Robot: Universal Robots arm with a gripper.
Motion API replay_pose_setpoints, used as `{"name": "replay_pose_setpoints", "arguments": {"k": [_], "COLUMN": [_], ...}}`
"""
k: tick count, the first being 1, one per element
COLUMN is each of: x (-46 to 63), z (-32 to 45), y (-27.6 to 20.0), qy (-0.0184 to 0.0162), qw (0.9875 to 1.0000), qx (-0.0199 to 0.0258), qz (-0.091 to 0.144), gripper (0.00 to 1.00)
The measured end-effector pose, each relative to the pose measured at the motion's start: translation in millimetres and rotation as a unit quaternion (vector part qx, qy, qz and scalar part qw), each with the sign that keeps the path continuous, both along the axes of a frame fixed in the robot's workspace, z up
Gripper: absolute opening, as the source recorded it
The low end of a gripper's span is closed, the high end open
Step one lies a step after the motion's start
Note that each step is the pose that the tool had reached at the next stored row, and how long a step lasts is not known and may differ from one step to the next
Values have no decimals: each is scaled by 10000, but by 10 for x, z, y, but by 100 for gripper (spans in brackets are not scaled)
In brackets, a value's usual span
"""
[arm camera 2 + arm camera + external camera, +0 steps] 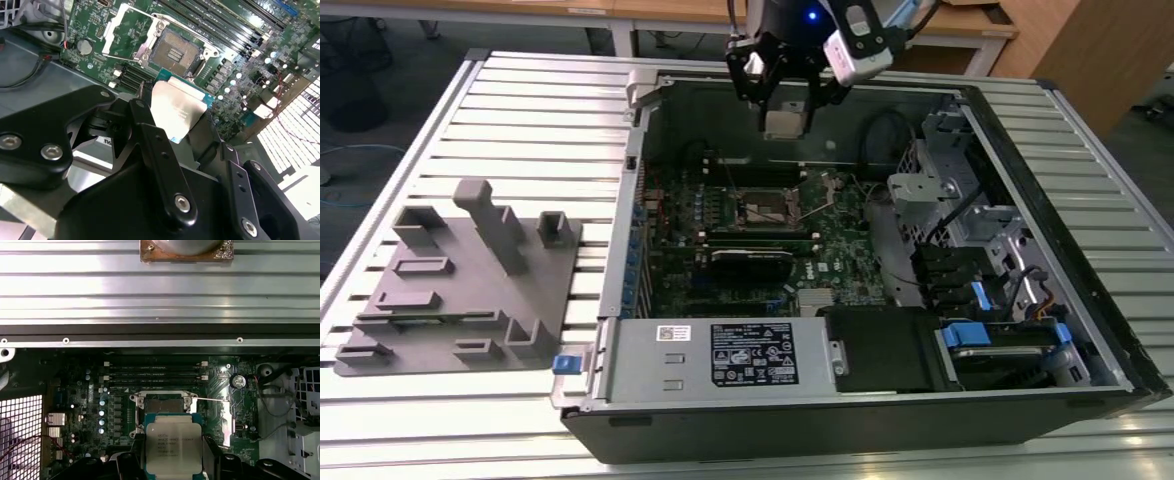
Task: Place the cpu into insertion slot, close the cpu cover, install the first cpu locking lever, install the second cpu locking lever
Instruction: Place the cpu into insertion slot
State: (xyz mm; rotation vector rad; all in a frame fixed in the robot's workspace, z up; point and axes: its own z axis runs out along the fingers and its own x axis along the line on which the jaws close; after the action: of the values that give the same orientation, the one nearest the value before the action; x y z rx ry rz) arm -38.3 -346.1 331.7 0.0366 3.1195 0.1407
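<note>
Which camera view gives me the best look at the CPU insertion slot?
The second wrist view: the insertion slot lies uncovered there, dark centre and silvery rim in full. In the first wrist view the cpu hides part of it. The exterior view shows it whole but distant, among the green board.

A work table (pixel 467 410) with a pale, ribbed metal top takes up most of the exterior view; its ribs run from side to side and catch a bright, even light, strongest along the near edge; grey floor (pixel 400 60) lies beyond the table on the exterior view's left; a dark bin (pixel 350 95) stands on it there; wooden-topped desks (pixel 494 10) stand along the far side; a wooden cabinet (pixel 1101 55) stands at the far right, grey floor beside it.
</note>
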Motion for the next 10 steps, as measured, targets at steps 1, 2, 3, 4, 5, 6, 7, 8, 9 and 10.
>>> {"name": "replay_pose_setpoints", "arguments": {"k": [1,2,3,4,5,6,7,8,9,10], "x": [-2,-4,-6,-9,-10,-11,-12,-12,-13,-13], "z": [-17,-31,-40,-49,-52,-55,-57,-59,-60,-61], "y": [-1,-1,-2,-3,-2,-2,-3,-3,-3,-2], "qy": [-1,-2,-3,-5,-6,-6,-8,-8,-9,-9], "qw": [10000,10000,10000,10000,10000,10000,10000,10000,10000,10000], "qx": [0,0,0,1,2,2,4,8,12,14], "qz": [0,1,0,0,0,0,1,0,1,0], "gripper": [54,54,54,54,54,54,54,54,54,54]}}
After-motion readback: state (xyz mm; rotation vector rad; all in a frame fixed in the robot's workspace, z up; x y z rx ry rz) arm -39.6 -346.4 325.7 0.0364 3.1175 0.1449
